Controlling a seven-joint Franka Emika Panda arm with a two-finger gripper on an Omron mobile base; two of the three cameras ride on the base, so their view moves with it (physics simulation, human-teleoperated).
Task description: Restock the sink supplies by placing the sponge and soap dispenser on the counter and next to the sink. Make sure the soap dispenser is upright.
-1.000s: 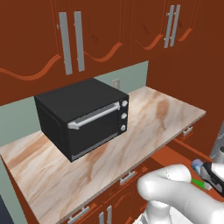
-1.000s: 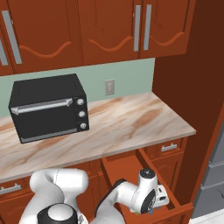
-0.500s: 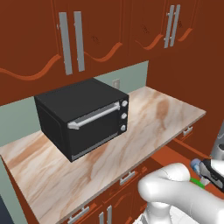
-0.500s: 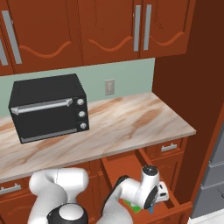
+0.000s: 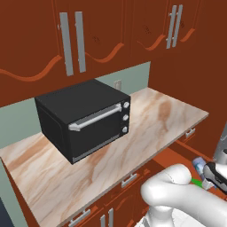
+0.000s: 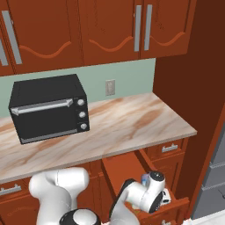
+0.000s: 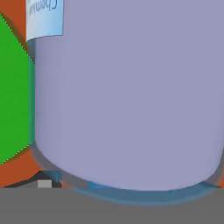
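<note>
Where cabinets hang, marbled counter (image 6: pixel 132 123)

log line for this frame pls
phase: reach into open drawer | gripper: low in drawer at soap dispenser, grip unclear | sponge: beside dispenser, in drawer | counter: toaster oven

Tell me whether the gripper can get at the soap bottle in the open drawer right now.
Probably yes. The gripper is already down in the drawer, and the soap bottle sits right in front of it, with the sponge off to one side.
</note>
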